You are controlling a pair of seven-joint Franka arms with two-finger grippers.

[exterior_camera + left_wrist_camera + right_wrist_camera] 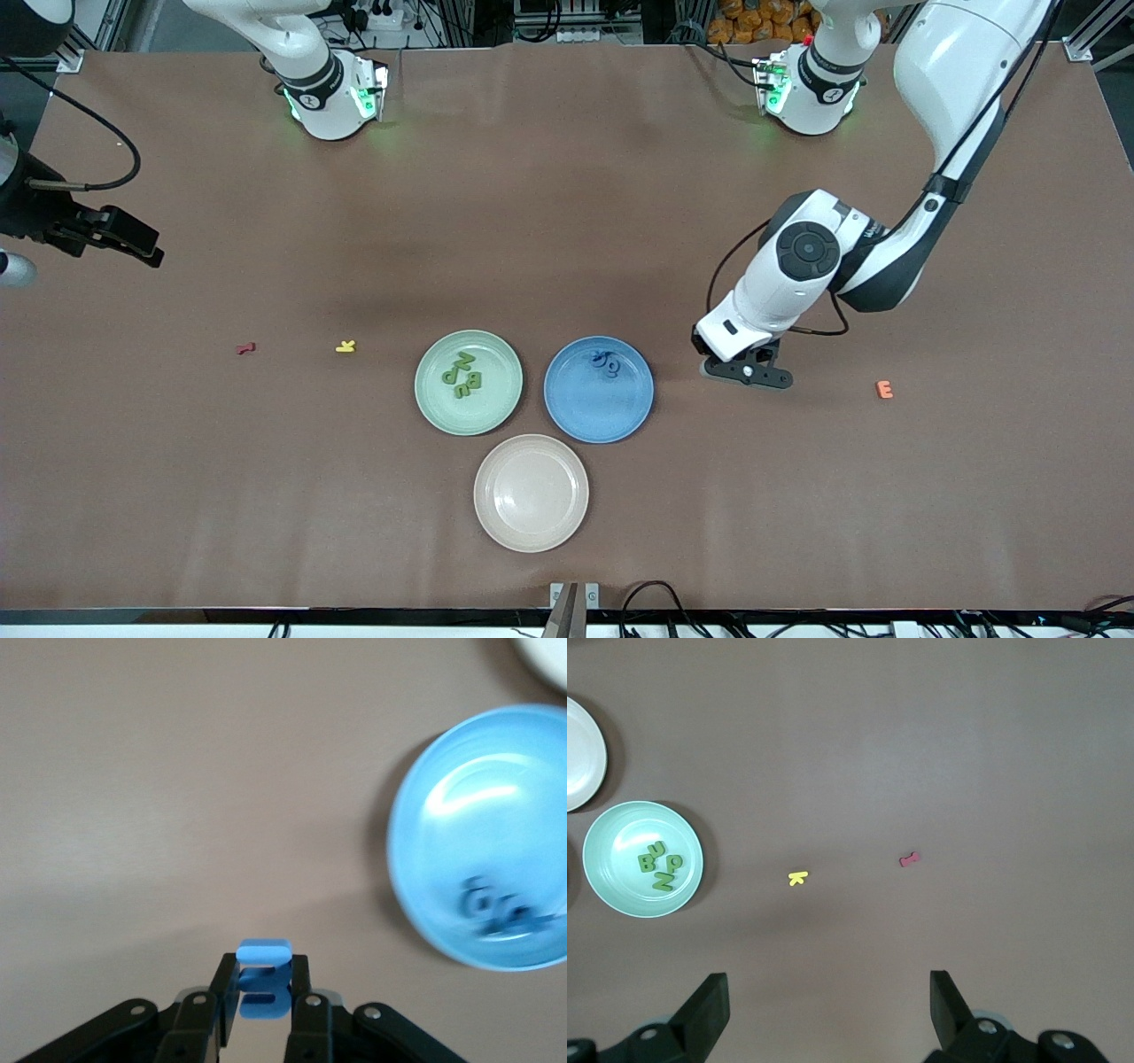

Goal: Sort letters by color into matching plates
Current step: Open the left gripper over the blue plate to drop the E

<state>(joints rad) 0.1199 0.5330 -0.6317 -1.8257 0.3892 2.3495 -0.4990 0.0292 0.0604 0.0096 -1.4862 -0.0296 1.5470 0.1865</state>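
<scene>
A cream plate [531, 493] sits nearest the front camera on a brown table [567, 221]. Just farther back, two plates lie side by side. The green plate [469, 382], toward the right arm's end, holds four green letters [462, 374]. The blue plate [599, 389], toward the left arm's end, holds a few dark blue letters [608, 362] near its rim. The left gripper [753, 372] is just beside the blue plate, over bare table, clamped on a light blue letter [263, 979]. An orange letter [884, 389] lies toward the left arm's end. A yellow letter [345, 346] and a red letter [245, 348] lie toward the right arm's end. The right gripper [133, 244] waits over that end, fingers spread wide, holding nothing.
</scene>
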